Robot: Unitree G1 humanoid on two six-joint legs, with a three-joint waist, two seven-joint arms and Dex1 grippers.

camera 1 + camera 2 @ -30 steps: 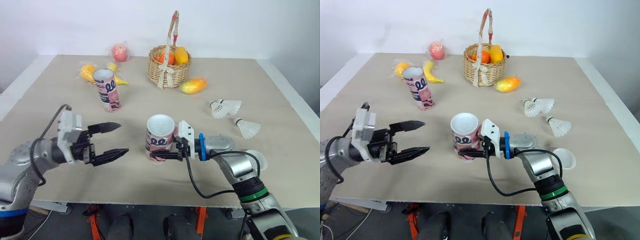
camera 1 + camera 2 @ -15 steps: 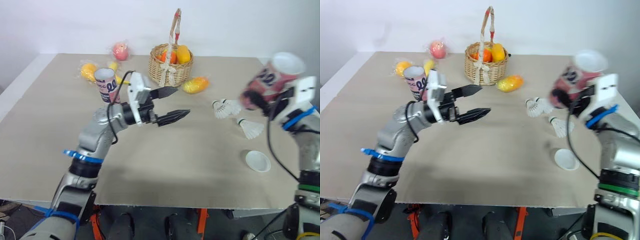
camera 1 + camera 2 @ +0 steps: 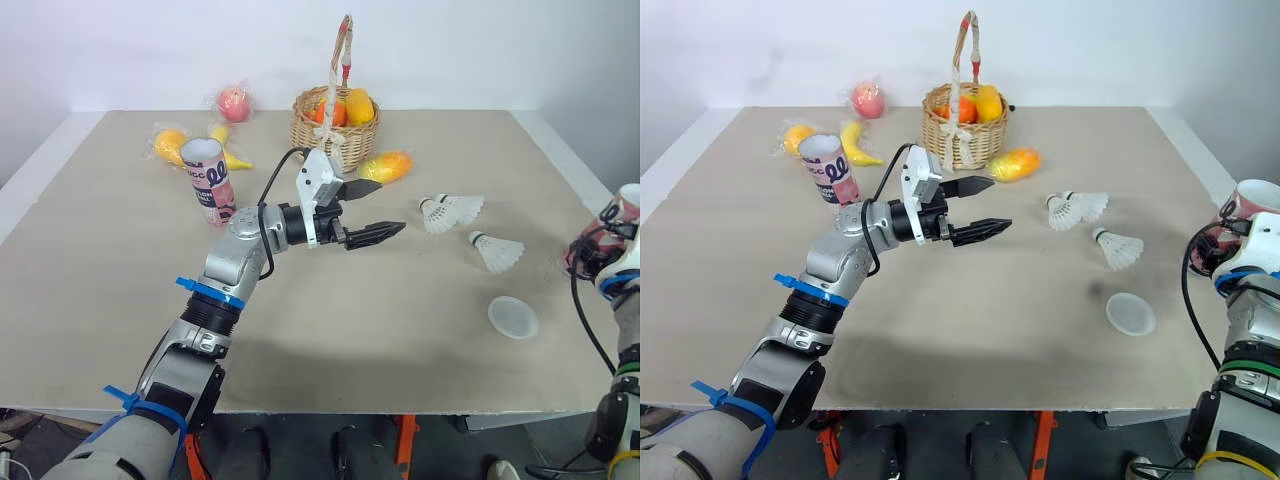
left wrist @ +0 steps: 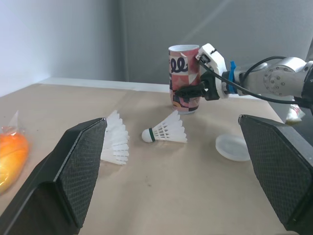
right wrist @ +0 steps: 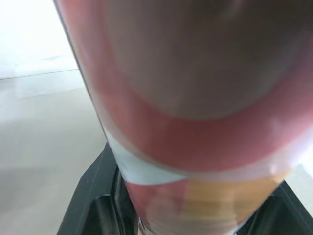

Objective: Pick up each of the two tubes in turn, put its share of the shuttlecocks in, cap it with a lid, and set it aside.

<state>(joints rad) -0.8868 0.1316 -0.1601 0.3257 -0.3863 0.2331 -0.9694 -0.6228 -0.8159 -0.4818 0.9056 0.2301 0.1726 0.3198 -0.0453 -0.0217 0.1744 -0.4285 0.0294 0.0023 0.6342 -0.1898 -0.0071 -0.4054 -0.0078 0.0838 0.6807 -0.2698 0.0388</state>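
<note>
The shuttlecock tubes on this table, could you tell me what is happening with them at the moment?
The right gripper is shut on one tube, holding it upright at the right edge of the table. The left gripper, open, reaches toward the two far shuttlecocks and the near shuttlecock, which lie loose by a white lid. The other tube stands uncapped at the far left, by the fruit.

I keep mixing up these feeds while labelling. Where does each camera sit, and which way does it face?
Head eyes: on the head, looking forward and down over the table; both arms show, left gripper open.
Left wrist: along its own fingers toward two shuttlecocks, the lid and the right gripper holding the tube.
Right wrist: close on the gripped tube between its fingers.
Shared: every view shows that tube.
</note>
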